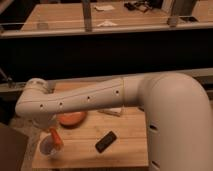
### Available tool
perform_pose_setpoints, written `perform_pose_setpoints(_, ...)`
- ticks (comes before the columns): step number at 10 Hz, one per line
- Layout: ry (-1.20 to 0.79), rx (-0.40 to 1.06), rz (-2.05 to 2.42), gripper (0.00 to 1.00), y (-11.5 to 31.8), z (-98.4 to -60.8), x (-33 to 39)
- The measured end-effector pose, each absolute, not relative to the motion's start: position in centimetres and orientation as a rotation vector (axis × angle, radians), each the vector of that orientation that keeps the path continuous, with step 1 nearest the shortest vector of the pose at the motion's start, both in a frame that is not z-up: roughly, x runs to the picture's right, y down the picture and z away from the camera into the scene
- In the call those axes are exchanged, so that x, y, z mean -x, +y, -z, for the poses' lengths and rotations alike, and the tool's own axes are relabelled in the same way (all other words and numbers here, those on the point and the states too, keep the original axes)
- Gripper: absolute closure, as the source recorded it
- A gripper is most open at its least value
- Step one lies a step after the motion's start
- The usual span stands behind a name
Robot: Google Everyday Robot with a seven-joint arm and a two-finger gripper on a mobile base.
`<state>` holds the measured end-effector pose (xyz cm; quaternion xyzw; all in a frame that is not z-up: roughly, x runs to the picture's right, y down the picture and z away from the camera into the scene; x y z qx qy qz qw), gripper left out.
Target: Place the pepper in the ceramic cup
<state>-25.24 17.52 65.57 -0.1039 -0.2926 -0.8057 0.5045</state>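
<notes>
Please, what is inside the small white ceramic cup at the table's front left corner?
The slender orange-red pepper hangs tilted from the gripper over the small white ceramic cup, not in it. The gripper hangs just above, under the white arm. The cup's bottom is hidden.

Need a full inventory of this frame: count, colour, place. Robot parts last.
pepper: one, orange-red, tilted over the cup at the table's front left
ceramic cup: one, white, front left of the table
plate: one, orange, behind the cup, partly under the arm
black block: one, black, table centre front
white sheet: one, white, just below the arm
table: one, light wood, foreground
far counter: one, wood, behind the rail
arm: one, white, stretched across the table
gripper: one, below the arm's left end, at the pepper's top
</notes>
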Motion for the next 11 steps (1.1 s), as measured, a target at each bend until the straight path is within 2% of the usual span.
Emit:
perform_pose_setpoints(10, -0.711, 0.266, 1.947, 0.95, 17.87, -65.78, 25.22)
perform_pose_setpoints(11, -0.711, 0.267, 1.947, 0.92, 17.90, -65.80, 25.21)
